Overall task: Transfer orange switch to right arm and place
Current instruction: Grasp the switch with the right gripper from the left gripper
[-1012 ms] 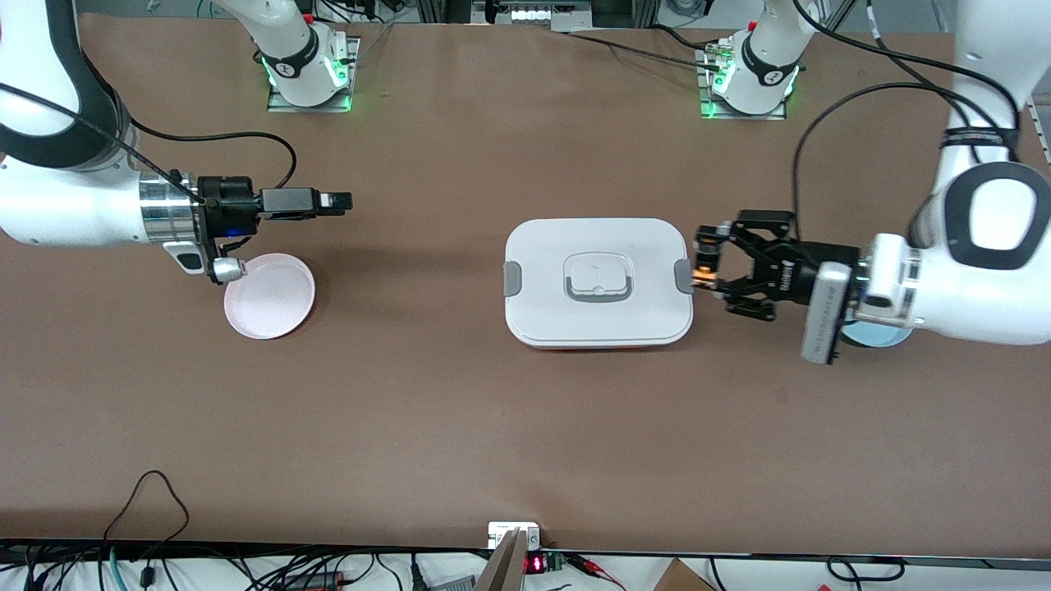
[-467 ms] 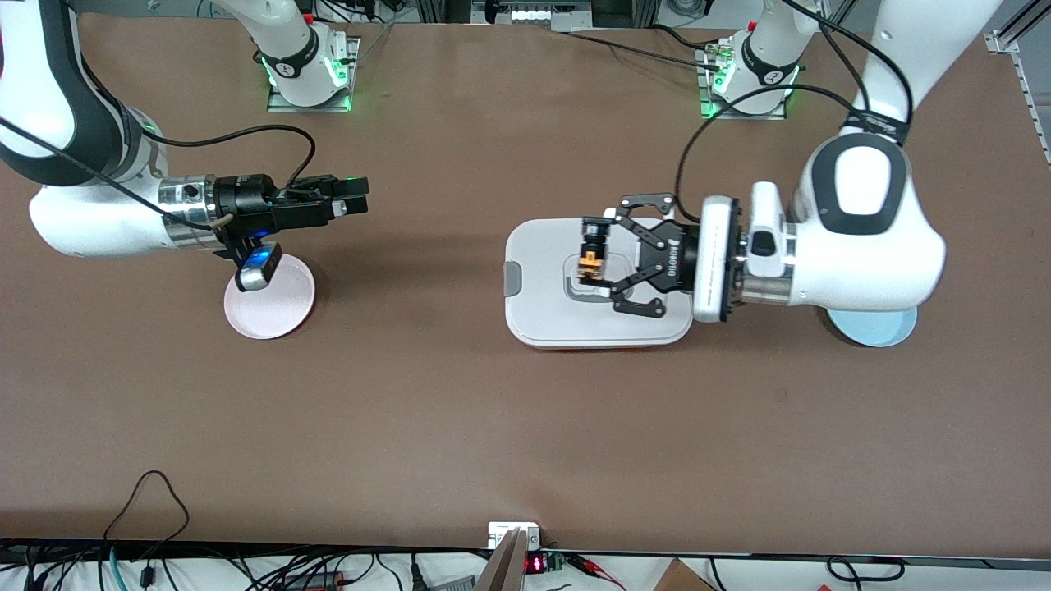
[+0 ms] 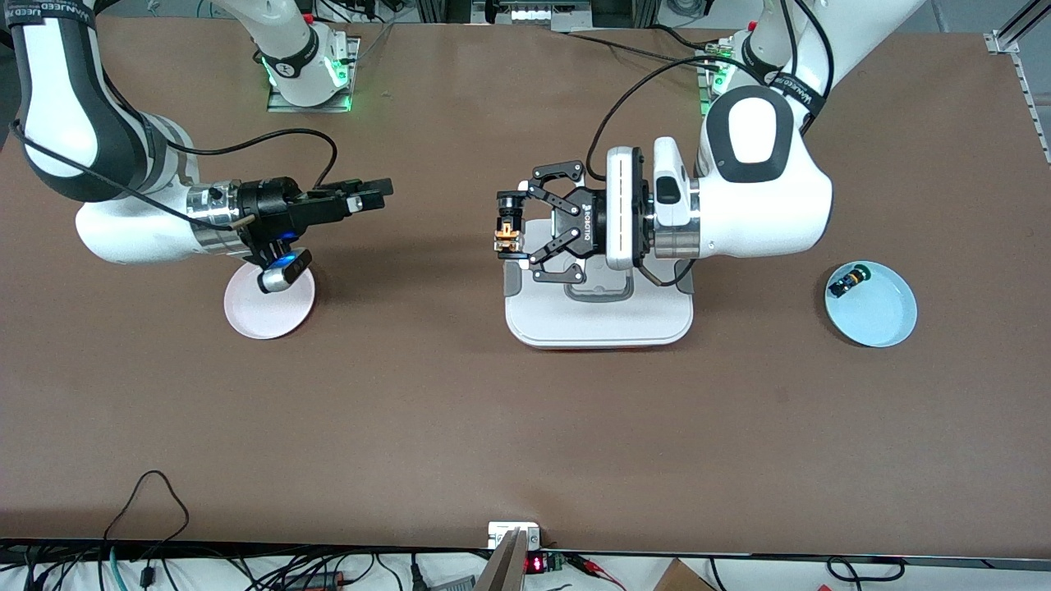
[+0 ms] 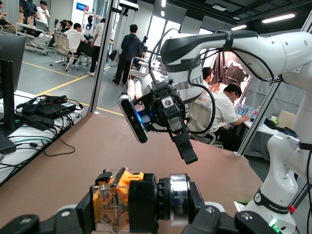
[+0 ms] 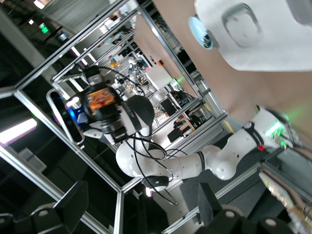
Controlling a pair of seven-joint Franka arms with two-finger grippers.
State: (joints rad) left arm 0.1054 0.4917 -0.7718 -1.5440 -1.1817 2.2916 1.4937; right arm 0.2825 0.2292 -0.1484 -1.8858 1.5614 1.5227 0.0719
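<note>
The orange switch (image 3: 505,231) has a black body and a tan-orange end. My left gripper (image 3: 507,226) is shut on it and holds it in the air over the edge of the white lidded box (image 3: 599,324) that faces the right arm's end. In the left wrist view the switch (image 4: 131,202) lies sideways between the fingers. My right gripper (image 3: 371,194) is open and empty, up in the air above the table beside the pink plate (image 3: 250,316), pointing at the left gripper. It shows in the left wrist view (image 4: 187,152). The right wrist view shows the switch (image 5: 101,99) ahead in my left gripper.
A light blue plate (image 3: 883,320) toward the left arm's end holds a small black switch with a green cap (image 3: 846,283). Bare brown table lies between the two grippers. Cables and a small display sit along the table edge nearest the front camera.
My left gripper has carried the orange switch across the white box toward the right arm, uncovering the blue plate. My right gripper has turned and moved a little toward the middle.
</note>
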